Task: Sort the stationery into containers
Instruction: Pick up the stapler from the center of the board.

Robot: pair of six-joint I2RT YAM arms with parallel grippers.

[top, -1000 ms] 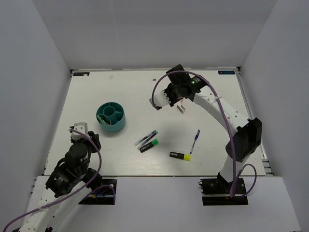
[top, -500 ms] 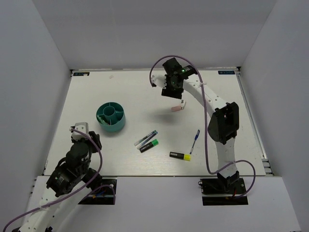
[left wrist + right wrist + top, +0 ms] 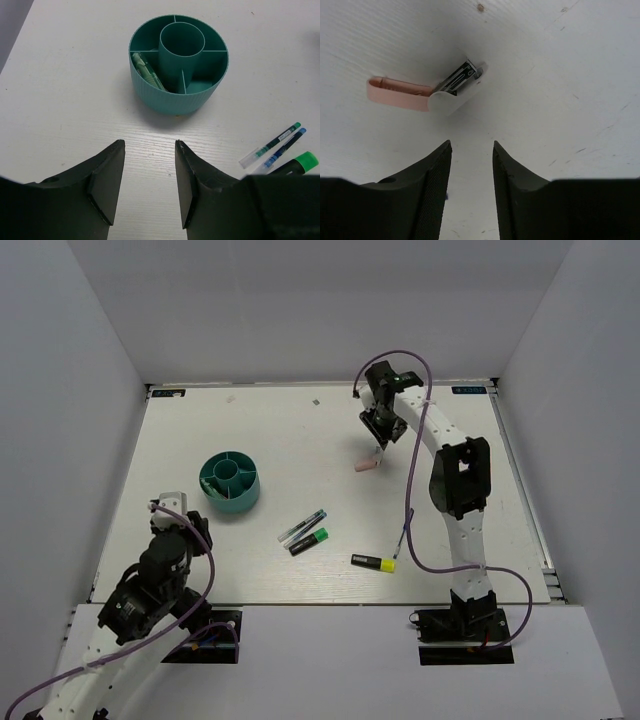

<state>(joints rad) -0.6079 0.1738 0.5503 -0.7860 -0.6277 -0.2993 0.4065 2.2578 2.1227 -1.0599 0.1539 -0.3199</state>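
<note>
Right wrist view has the right gripper [image 3: 471, 150] at the bottom, jaws parted and empty, with the small pink-white piece [image 3: 427, 92] lying on the table [image 3: 570, 75] just above them. Left wrist view shows the left gripper [image 3: 148, 150] likewise spread and empty. The teal organiser [image 3: 172, 102] at upper centre holds a mint-green piece [image 3: 148, 72] in its left compartment.

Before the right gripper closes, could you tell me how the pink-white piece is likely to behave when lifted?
The pink-white piece looks small and plastic, so probably light and stiff. Its white half sits angled off the pink half, as if hinged, so it may fold or swing when squeezed. It lies flat, so it should slide rather than roll.
</note>
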